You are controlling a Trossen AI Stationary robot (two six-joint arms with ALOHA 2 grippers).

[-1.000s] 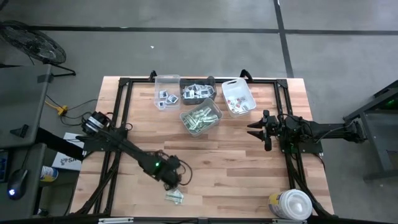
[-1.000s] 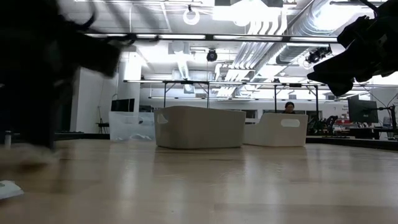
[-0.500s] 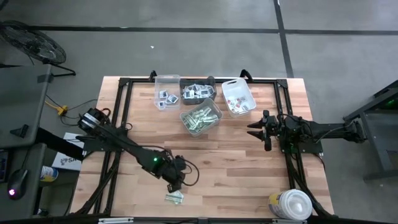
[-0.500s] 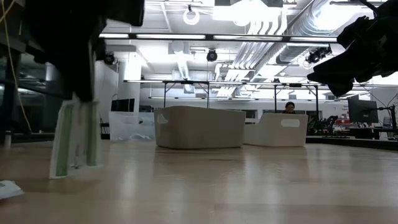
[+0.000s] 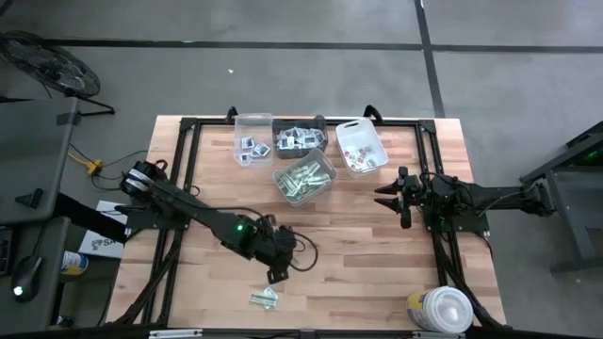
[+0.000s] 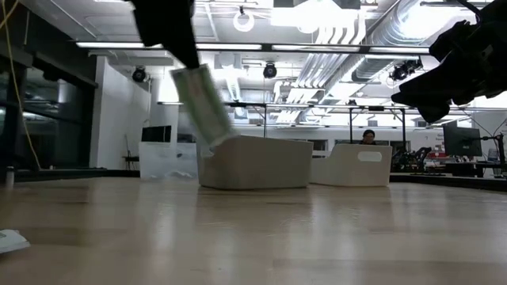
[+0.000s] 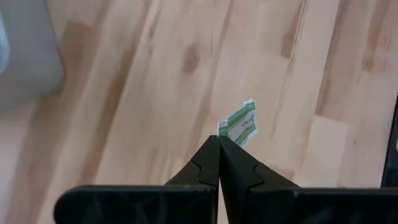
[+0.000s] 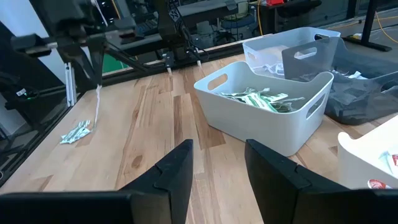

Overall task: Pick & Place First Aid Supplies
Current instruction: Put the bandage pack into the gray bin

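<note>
A narrow green-and-white strip packet (image 7: 241, 123) of the first aid supplies hangs from my left gripper (image 5: 279, 275), which is shut on it above the table's near middle. The low view shows the packet (image 6: 202, 107) slanting well above the wood. A few more green-and-white packets (image 5: 264, 299) lie flat on the table near its front edge. My right gripper (image 5: 386, 198) waits open at the right, holding nothing. The grey bin (image 5: 304, 177) holds several green strips. My left gripper pinches the packet's upper end (image 7: 225, 129) between its two fingertips. The fingers come from above, slanting down. The packet hangs below them, tilted and lifted clear of the table.
A clear bin (image 5: 252, 139), a dark bin (image 5: 300, 139) and a white bin (image 5: 361, 146) stand along the far edge. A big round white tub (image 5: 443, 311) sits at the near right corner. Bare wood lies between the arms.
My left gripper, shut throughout, has risen from the packets near the front edge and gone toward the table's right, turning as it went. The strip packet came up with it, lifted clear of the table, and now hangs tilted. The other packets stayed where they lay.
</note>
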